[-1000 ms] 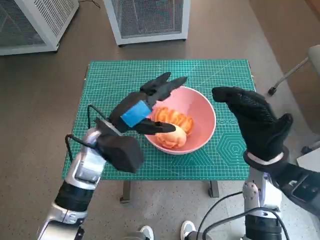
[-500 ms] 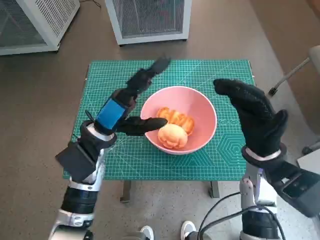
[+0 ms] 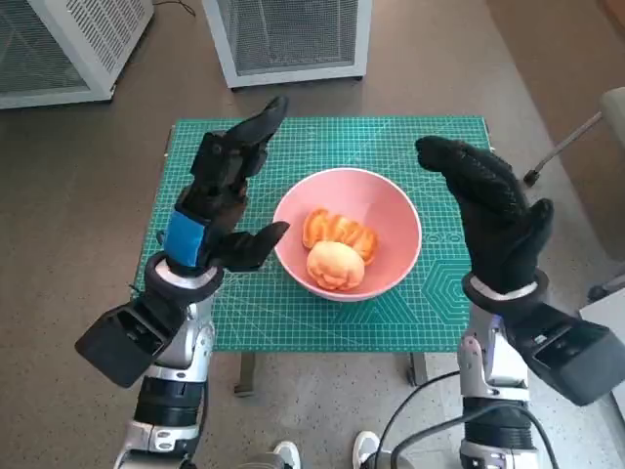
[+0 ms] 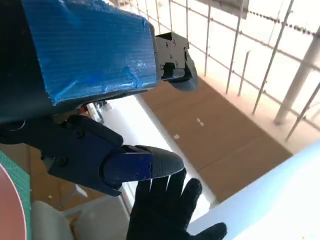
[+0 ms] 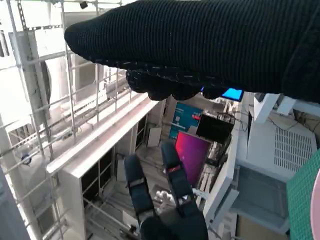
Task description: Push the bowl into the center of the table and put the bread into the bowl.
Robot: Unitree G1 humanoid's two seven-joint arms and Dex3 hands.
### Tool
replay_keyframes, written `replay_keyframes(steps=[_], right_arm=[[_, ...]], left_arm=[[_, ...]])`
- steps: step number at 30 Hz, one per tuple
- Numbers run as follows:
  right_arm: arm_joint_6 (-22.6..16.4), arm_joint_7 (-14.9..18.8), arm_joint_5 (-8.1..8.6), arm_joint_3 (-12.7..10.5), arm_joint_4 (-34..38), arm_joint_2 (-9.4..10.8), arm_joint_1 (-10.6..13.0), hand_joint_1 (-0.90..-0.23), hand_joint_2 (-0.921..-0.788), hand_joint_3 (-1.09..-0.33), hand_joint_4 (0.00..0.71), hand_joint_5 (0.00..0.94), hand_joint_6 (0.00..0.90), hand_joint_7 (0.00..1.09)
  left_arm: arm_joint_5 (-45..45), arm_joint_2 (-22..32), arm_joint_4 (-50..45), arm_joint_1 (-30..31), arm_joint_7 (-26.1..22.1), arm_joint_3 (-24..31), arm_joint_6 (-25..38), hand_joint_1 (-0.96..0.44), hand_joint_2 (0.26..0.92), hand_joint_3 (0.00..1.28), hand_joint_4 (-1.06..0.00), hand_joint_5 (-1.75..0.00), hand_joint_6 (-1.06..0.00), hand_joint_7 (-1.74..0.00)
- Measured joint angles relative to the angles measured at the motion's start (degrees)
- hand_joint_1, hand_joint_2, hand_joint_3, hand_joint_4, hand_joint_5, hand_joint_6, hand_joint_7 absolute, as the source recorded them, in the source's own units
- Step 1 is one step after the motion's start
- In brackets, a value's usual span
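A pink bowl point(image 3: 391, 210) sits near the middle of the green cutting mat point(image 3: 293, 147) in the head view, with two pieces of golden bread point(image 3: 335, 249) inside it. My left hand point(image 3: 220, 200) is raised just left of the bowl, fingers spread and holding nothing. To the right of the bowl my gloved right hand point(image 3: 488, 220) is lifted above the mat, open and empty. The left wrist view shows my left hand point(image 4: 95, 75) up close with the right hand point(image 4: 167, 212) beyond it. The right wrist view shows the right hand point(image 5: 210, 45) and the left hand point(image 5: 165, 205) further off.
Two white mesh cabinets stand on the floor beyond the table, one at the far left point(image 3: 68, 44) and one at the far middle point(image 3: 288, 39). A chair leg point(image 3: 566, 147) shows at the right. Shoes point(image 3: 371, 449) appear at the table's near edge.
My left hand has drawn back out of the bowl to the left and risen, leaving the bread inside. The right hand has barely moved.
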Motion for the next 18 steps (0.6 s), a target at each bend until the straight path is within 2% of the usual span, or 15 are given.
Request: replay_keyframes(steps=[7,11,18], right_arm=[[-0.04,-1.72,-1.01,0.8,0.38,0.61,-0.11,-0.393,-0.92,-0.442,0.315,0.0,0.049,0.77],[-0.2,-2.23,-1.92,1.23,0.84,0.69,-0.2,-0.391,-0.916,-0.446,0.312,0.0,0.042,0.77],[-1.02,-3.26,-3.22,1.45,2.06,0.67,-0.65,-0.405,-0.916,-0.442,0.31,0.0,0.027,0.78]], left_arm=[[-2.47,-0.01,2.1,-0.01,-1.3,2.02,-1.53,-0.63,0.919,0.5,0.0,-0.28,0.0,-0.61],[-4.36,-0.06,2.75,-0.04,-2.25,2.79,-1.77,-0.61,0.888,0.56,0.0,-0.25,0.0,-0.58],[-6.0,-0.07,3.25,-0.26,-3.63,3.88,-2.07,-0.64,0.872,0.62,0.0,-0.27,0.0,-0.52]])
